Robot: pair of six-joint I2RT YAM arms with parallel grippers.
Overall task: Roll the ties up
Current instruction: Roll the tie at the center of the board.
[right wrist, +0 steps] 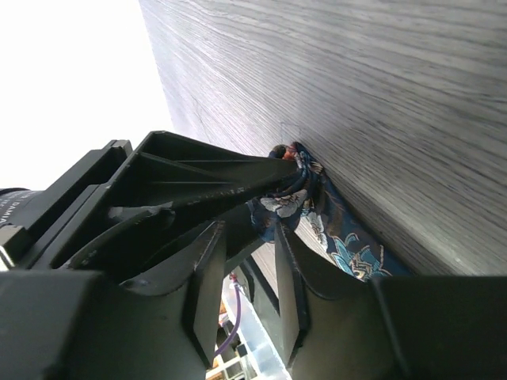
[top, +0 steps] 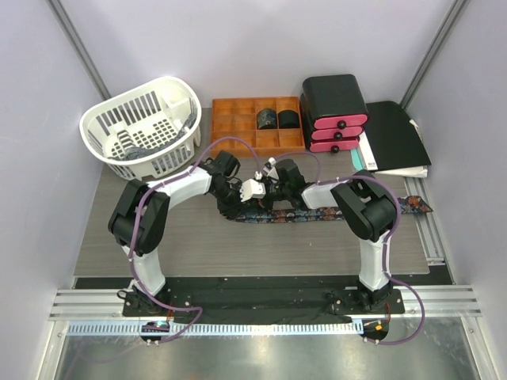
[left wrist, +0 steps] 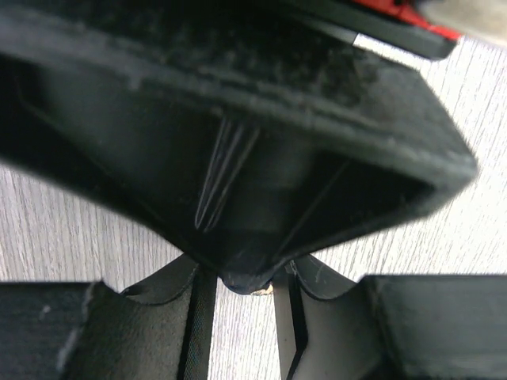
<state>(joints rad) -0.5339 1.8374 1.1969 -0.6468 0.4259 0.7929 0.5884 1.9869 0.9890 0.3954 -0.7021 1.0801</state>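
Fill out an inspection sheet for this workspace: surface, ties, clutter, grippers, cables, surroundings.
Surface: grey wood-grain mat, flat, no spills seen.
Job's things: one tie lies unrolled across the mat; two rolled ties sit in the orange tray.
Clutter: white basket with something dark inside; pink drawer unit; black folder on papers.
Grippers: left gripper and right gripper meet at the tie's left end. The right one's fingers are parted; the left one's are too.
Cables: purple cables loop along both arms.
Surroundings: pale walls on three sides.
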